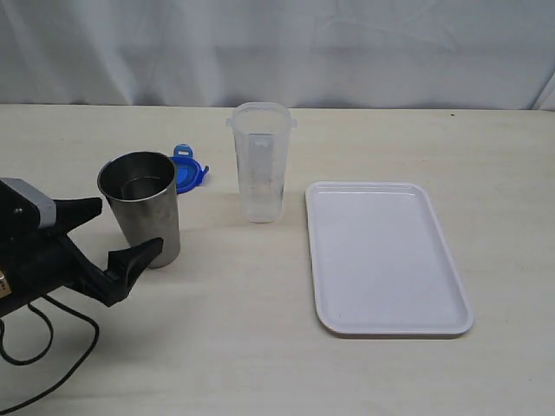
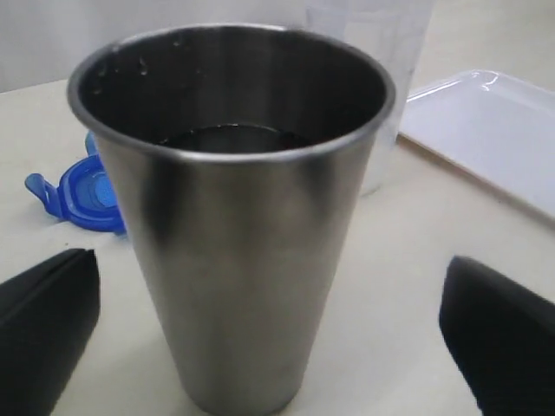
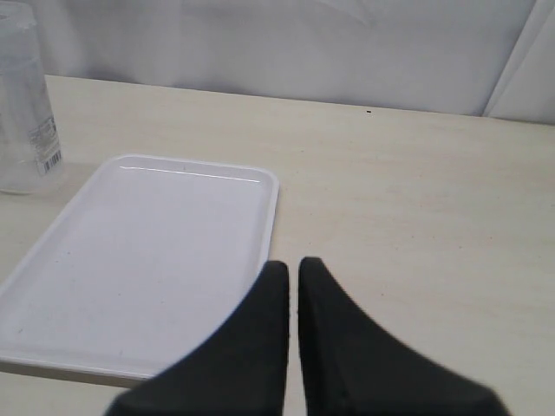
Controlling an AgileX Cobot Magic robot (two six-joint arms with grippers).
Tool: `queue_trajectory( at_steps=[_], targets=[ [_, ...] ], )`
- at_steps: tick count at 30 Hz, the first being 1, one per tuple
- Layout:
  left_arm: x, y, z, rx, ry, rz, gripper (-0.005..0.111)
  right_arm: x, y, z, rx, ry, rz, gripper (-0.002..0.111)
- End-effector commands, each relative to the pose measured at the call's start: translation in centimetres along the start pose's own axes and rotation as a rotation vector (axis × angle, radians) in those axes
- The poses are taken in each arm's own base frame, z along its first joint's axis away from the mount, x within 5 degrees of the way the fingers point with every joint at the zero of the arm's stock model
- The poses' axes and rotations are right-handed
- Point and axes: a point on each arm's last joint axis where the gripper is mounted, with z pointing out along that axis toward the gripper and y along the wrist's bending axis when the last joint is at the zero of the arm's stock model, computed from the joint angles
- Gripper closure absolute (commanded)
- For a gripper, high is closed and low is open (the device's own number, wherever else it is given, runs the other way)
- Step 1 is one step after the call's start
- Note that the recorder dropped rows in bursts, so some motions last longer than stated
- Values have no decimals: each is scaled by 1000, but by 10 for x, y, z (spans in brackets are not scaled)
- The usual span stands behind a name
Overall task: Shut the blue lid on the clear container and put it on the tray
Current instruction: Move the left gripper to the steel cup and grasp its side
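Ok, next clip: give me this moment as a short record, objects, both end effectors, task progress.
clear container: upright on the table, lidless, beside the tray
blue lid: on the table beyond the steel cup, apart from the container
tray: bare
steel cup: upright, near the lid
left end effector: open, straddling the steel cup, no contact visible
right end effector: shut, empty, near the tray's edge
progress: lid not fitted, container not on tray
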Motion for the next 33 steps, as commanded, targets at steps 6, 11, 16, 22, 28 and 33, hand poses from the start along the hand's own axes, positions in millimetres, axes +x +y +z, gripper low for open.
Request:
queue_trajectory(
  at_steps=[6, 11, 16, 22, 28, 33],
  targets=[
    [1, 17, 34, 13, -39, 23, 2, 0, 0, 0, 4, -12, 1, 104],
    [-2, 21, 47, 66, -65, 57, 2, 0, 0, 0, 4, -12, 1, 104],
    [-7, 24, 53, 73, -85, 74, 2, 0, 0, 0, 4, -12, 1, 104],
    [0, 27, 62, 81, -73, 52, 2, 0, 0, 0, 4, -12, 1, 104],
    [-1, 28, 62, 79, -77, 49, 2, 0, 0, 0, 4, -12, 1, 104],
    [-1, 28, 62, 79, -77, 49, 2, 0, 0, 0, 4, -12, 1, 104]
  ],
)
